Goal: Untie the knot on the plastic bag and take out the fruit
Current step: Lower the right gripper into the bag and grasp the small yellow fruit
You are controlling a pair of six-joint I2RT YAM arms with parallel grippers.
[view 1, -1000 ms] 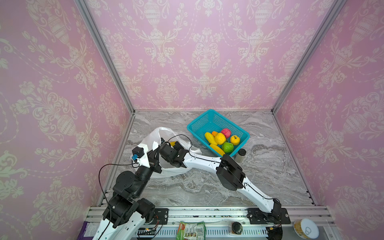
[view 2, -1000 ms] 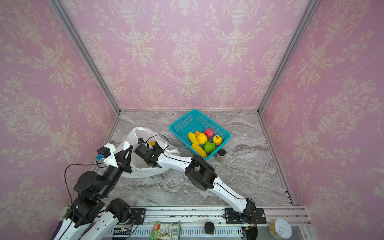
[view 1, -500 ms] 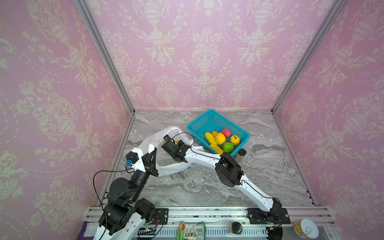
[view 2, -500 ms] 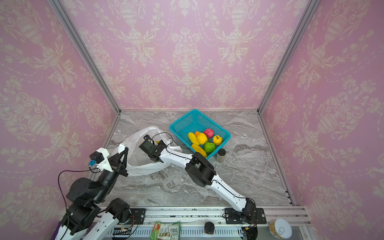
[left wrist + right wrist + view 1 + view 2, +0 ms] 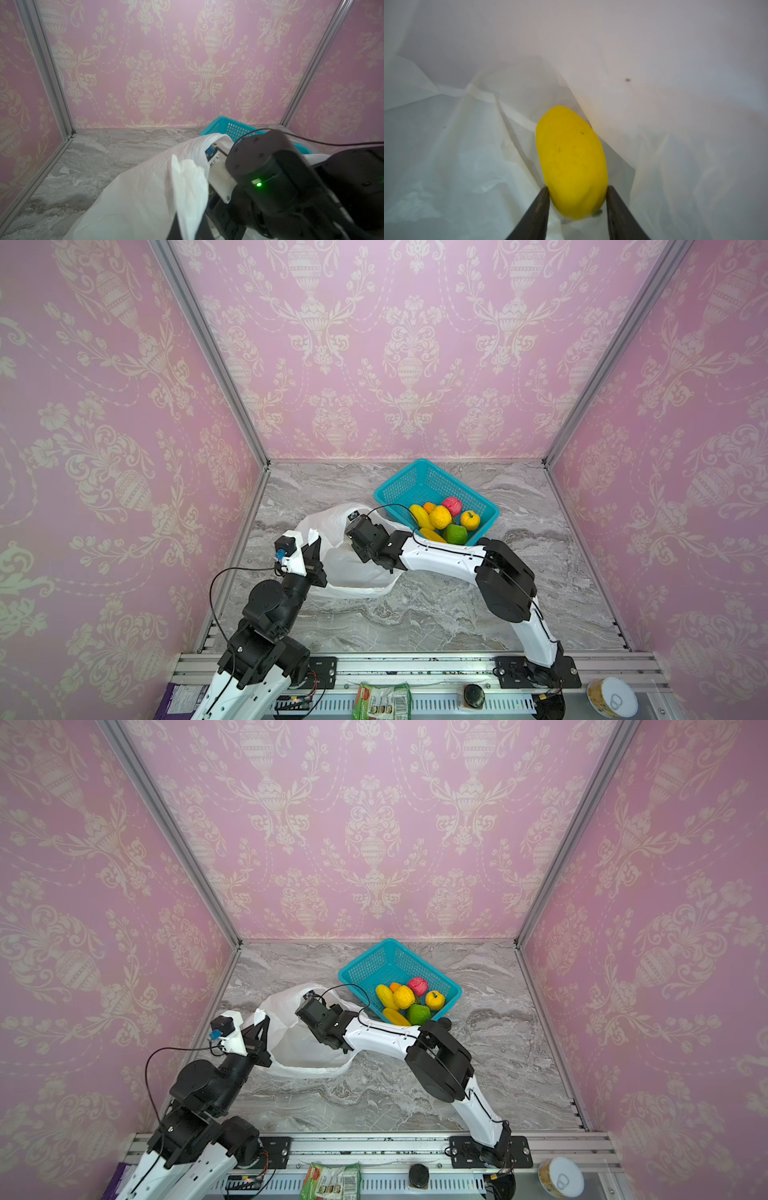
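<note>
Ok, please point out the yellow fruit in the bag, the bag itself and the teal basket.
yellow fruit (image 5: 572, 164): right wrist view, its middle.
plastic bag (image 5: 353, 581): a top view, white wall.
teal basket (image 5: 401, 487): a top view, mesh wall.

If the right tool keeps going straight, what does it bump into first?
The yellow fruit, sitting right between the tips of the right tool. Past it, probably just the bag.

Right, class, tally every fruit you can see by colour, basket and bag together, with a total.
Yellow or yellow-orange fruit: 5, counting the yellow fruit in the white bag
Green fruit: 1
Pink-red fruit: 1
Orange fruit: 1
Total: 8
</note>
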